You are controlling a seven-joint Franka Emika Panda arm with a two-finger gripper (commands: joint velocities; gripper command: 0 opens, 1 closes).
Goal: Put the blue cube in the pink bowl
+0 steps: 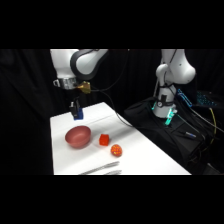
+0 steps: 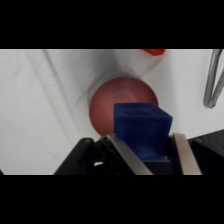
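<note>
Arm reaches from its base at upper right over the table's far left part, wrist pointing straight down. Gripper (image 1: 75,113) hangs in the air above the table surface, both fingers (image 2: 187,155) clamped against opposite sides of the blue cube (image 2: 141,129).

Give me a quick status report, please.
Gripper shut on blue cube, held above table. Pink bowl below, empty. Nothing in the way.

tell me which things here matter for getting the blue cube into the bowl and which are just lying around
Part of the job:
- blue cube, held in the gripper
- pink bowl, empty, on the table

Just lying about:
- red cube, beside the bowl
- orange ball
- metal tongs, at the table's near edge
</note>
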